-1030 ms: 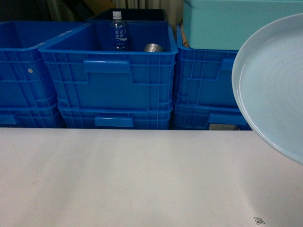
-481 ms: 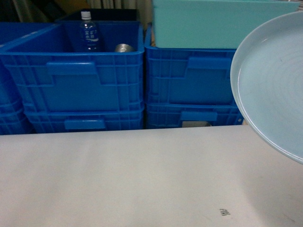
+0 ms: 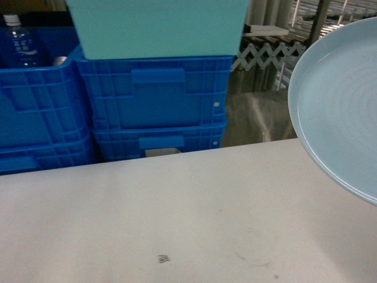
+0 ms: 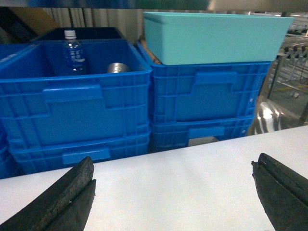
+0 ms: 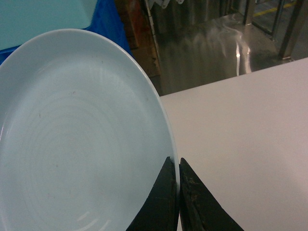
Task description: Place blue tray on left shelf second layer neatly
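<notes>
While tray point(image 5: 72, 139) sits pinched, crate point(image 4: 77, 106) holds bottle point(image 4: 73, 50), maybe can point(image 4: 118, 68).

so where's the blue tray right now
The blue tray is at the right edge of the head view, held above the white table by its rim in the right pincer, right of the stacked blue crates.

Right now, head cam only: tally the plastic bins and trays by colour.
Royal-blue crates: 4 (two stacked at left, two stacked at centre)
Turquoise box: 1
Pale blue tray: 1
Total: 6
</notes>
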You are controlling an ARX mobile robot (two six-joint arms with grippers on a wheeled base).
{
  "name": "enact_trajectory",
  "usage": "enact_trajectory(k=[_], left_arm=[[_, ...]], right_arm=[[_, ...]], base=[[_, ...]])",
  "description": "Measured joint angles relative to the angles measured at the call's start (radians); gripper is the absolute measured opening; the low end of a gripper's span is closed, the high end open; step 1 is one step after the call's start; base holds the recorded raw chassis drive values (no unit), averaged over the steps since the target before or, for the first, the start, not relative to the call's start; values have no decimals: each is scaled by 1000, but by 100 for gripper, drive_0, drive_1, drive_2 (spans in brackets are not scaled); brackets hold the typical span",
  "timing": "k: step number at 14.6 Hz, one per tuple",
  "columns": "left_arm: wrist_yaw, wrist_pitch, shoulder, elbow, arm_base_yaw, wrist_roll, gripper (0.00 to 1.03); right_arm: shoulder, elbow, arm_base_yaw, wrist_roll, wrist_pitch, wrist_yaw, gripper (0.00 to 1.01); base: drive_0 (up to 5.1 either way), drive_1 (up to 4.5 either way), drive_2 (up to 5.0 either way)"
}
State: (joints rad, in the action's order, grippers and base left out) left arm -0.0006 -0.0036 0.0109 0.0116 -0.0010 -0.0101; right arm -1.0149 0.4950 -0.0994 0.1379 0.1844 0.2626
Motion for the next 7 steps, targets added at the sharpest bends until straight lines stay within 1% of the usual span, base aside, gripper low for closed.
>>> enact_trajectory(k=[7], left_arm=[[0, 0, 0, 0, 0, 0, 98]], right_arm=[[0, 0, 0, 0, -1, 0, 2]], base=[[355, -391, -391]])
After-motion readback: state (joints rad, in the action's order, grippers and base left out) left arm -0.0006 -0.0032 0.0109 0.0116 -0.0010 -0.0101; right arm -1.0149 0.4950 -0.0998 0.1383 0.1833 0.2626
